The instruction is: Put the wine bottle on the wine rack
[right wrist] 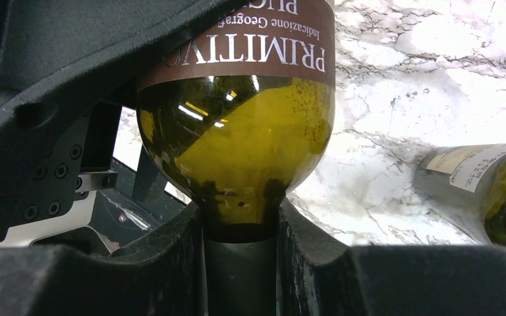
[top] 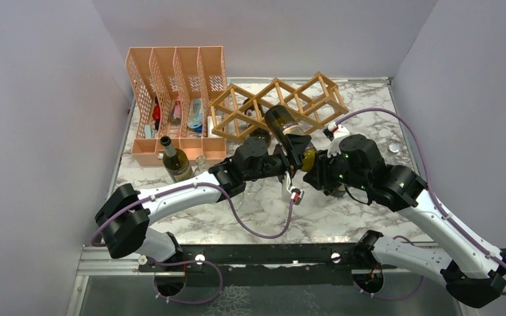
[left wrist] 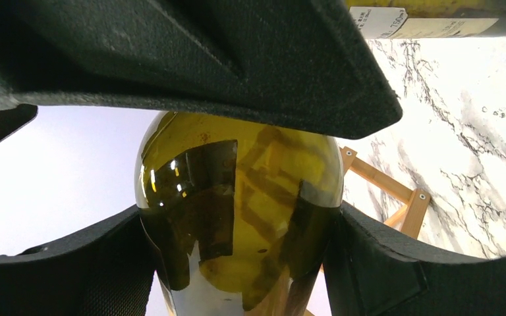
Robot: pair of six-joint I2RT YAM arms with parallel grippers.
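Observation:
The wooden lattice wine rack (top: 263, 102) lies at the back middle of the marble table; a corner of it shows in the left wrist view (left wrist: 402, 197). A dark green wine bottle (top: 282, 122) with a brown label is held tilted in front of the rack, its base toward the rack. My left gripper (top: 288, 158) is opening around the bottle's body (left wrist: 237, 184), with a finger on each side. My right gripper (top: 309, 161) is shut on the bottle's neck just below the shoulder (right wrist: 237, 131).
An orange perforated file organiser (top: 174, 79) with small items stands at the back left. A second bottle (top: 176, 163) is in front of it and shows standing on the marble in the right wrist view (right wrist: 487, 191). A small white cap (top: 394, 148) lies at the right.

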